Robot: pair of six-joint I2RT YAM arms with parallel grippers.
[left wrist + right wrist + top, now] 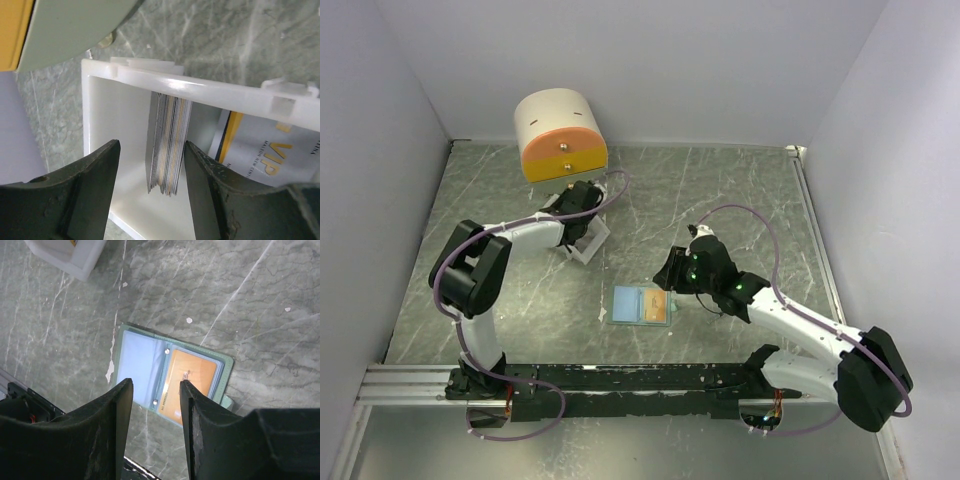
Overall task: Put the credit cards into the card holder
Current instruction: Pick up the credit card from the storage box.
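- Left gripper: mine, jaws apart and empty, poised over the white box at the far left of the table.
- Stack of credit cards: stands on edge inside the box, broad faces turned toward my two finger pads, thin edges toward the wrist camera.
- Key relation: the stack shows in the gap between my left fingers, much nearer one finger than the other. Closing would pinch across its thickness. I cannot tell how far the tips are below the card tops.
- Loose card: pale, printed "VIP", yellow along one edge, in the same box on the far side of the stack and outside my gap.
- Right gripper: mine, jaws moderately apart with nothing between them, hanging above the card holder.
- Card holder, location: lies open and flat on the table between the two arms, pale blue inside, well apart from the box. Its long axis runs across the right gripper's gap.
- Orange card: already seated in the holder's pocket on the side away from the box; the other pocket looks empty.
- Nearer arm: left for the cards, right for the holder.
- Judged next move: shift the left gripper to centre the stack, then close on one or a few cards.
- Cream drawer cylinder: behind the box, not involved.
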